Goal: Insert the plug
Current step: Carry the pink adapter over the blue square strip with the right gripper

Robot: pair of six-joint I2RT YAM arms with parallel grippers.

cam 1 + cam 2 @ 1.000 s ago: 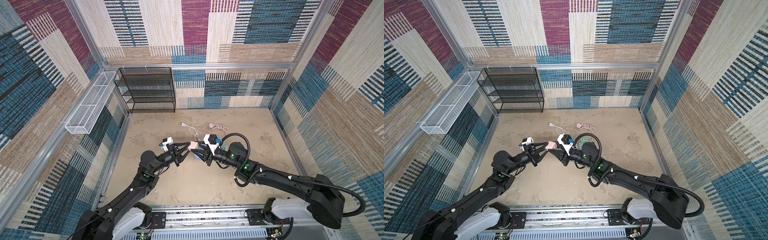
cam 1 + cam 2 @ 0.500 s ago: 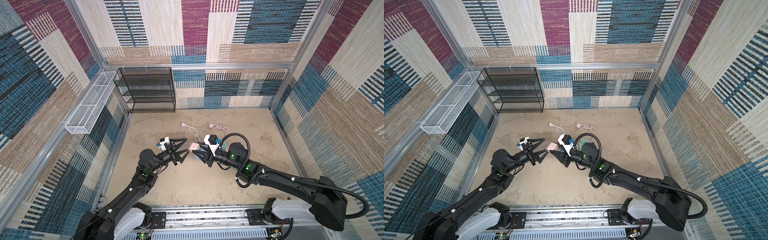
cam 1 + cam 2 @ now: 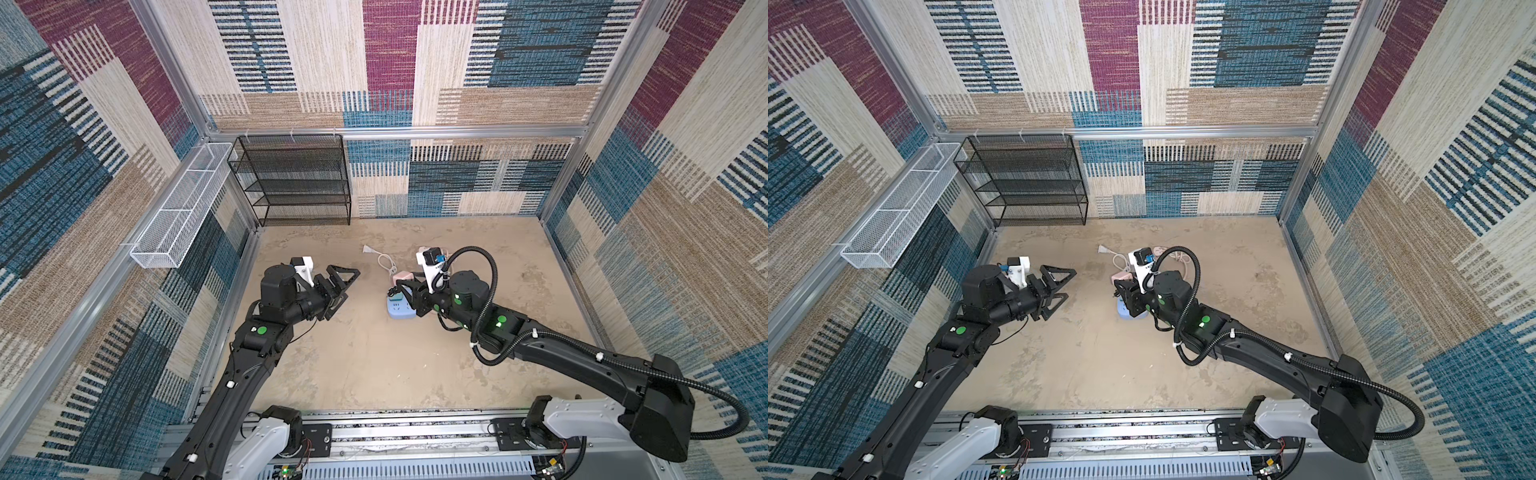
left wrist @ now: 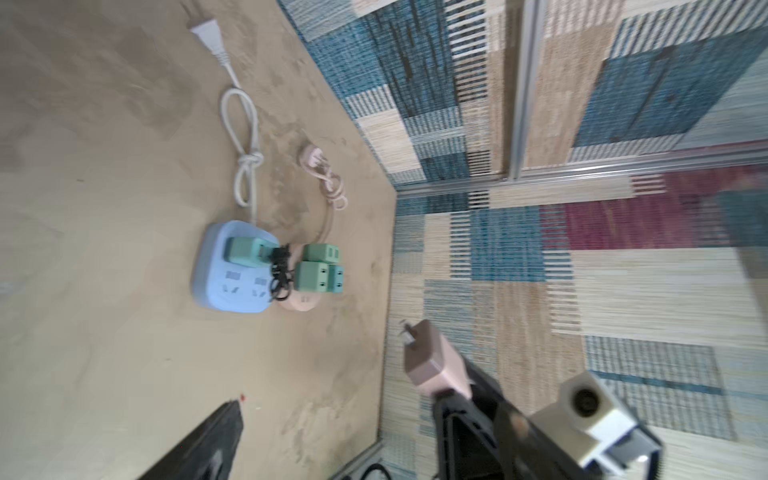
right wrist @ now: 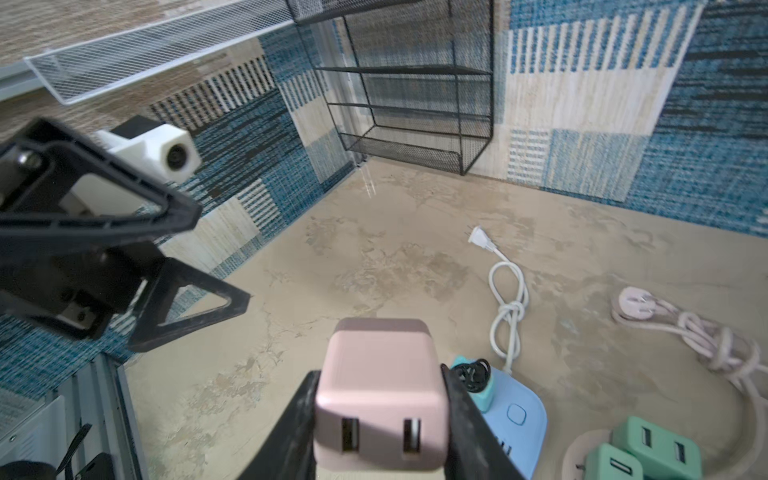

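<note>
The plug [image 5: 380, 399] is a pink cube adapter, held above the floor with its two USB ports facing the right wrist camera. My right gripper [image 5: 380, 415] is shut on it, one finger on each side. In both top views the plug [image 3: 401, 276] [image 3: 1121, 275] hangs just over the light blue power strip [image 3: 399, 309] [image 3: 1127, 311]. Its prongs [image 4: 409, 334] show in the left wrist view. My left gripper [image 3: 351, 284] [image 3: 1070, 284] stands open and empty, well to the left of the plug.
A teal plug with a coiled black cable [image 5: 473, 382] sits in the blue strip. Beside it a round pink strip [image 4: 303, 301] carries green adapters [image 4: 318, 276]. A knotted white cable [image 3: 382, 262] and pink cord [image 5: 706, 336] lie behind. A black wire shelf [image 3: 295, 178] and white mesh basket [image 3: 183, 208] line the walls.
My left gripper has opened, let go of the pink plug and drawn back to the left. The right gripper keeps the plug and has carried it a little right, over the blue strip.
</note>
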